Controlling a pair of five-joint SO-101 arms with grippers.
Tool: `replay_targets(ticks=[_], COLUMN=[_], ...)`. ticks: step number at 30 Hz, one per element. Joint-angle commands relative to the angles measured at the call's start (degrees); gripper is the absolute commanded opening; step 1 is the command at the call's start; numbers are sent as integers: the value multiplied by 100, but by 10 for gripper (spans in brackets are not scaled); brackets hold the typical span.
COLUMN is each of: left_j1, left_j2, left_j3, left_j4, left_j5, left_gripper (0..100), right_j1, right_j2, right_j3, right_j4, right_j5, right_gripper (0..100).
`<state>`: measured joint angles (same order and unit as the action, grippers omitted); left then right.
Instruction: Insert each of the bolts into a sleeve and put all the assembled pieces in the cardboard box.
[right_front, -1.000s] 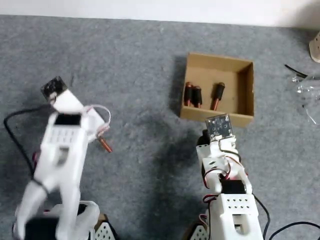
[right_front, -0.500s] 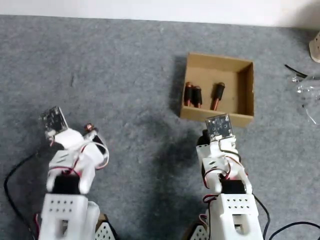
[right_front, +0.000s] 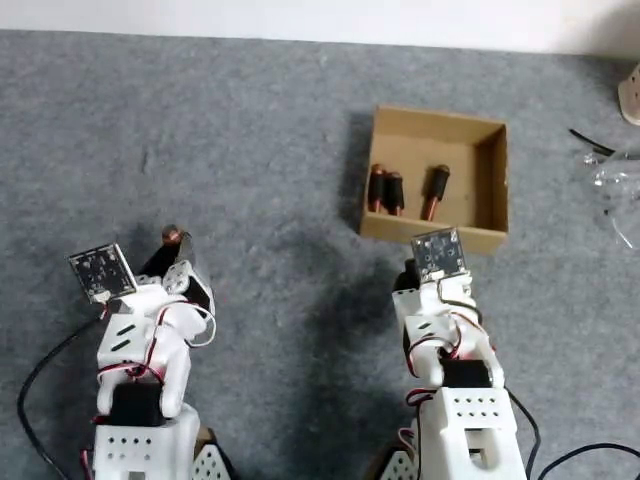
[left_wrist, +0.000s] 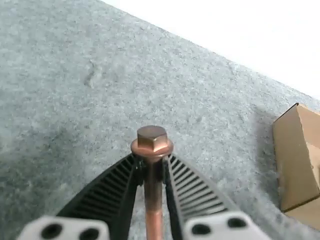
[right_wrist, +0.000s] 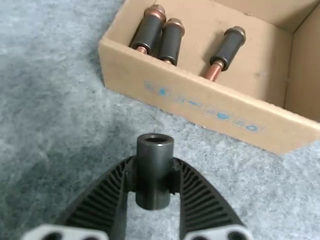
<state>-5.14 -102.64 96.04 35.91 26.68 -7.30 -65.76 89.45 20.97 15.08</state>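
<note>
bolt (left_wrist: 152, 141) sits clamped, head beyond the tips, in our left gripper (left_wrist: 153, 161), now lifted above the table, while our right gripper (right_wrist: 154, 170) stays closed on the sleeve (right_wrist: 155, 150) beside the cardboard box (right_wrist: 200, 107).

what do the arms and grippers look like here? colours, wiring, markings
Left arm and right arm: white plastic, hole grids on the lower housings, looped red and white wires, black cables, a square circuit board at each wrist. Left gripper and right gripper: black tapered ribbed fingers on white mounts with screw holes.
</note>
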Motion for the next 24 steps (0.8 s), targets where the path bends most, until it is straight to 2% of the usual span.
replay_targets(ticks=[1, 7, 15, 19, 24], left_j1=[75, 75, 84, 92, 101], left_j2=[-4, 4, 4, 4, 4], left_j3=[110, 110, 110, 110, 110], left_j4=[-185, -167, -167, -167, -167], left_j5=[-53, -62, -62, -62, -62], left_gripper=[6, 7, 7, 7, 7], right_j1=[92, 92, -268, -435, -1086], right_j2=[-136, -831, -4013, -3705, -3908], right_j3=[-40, 154, 743, 655, 620], right_j4=[-215, 92, 1824, 2141, 2167], right_j5=[70, 70, 70, 35, 35], right_gripper=[5, 5, 5, 5, 5])
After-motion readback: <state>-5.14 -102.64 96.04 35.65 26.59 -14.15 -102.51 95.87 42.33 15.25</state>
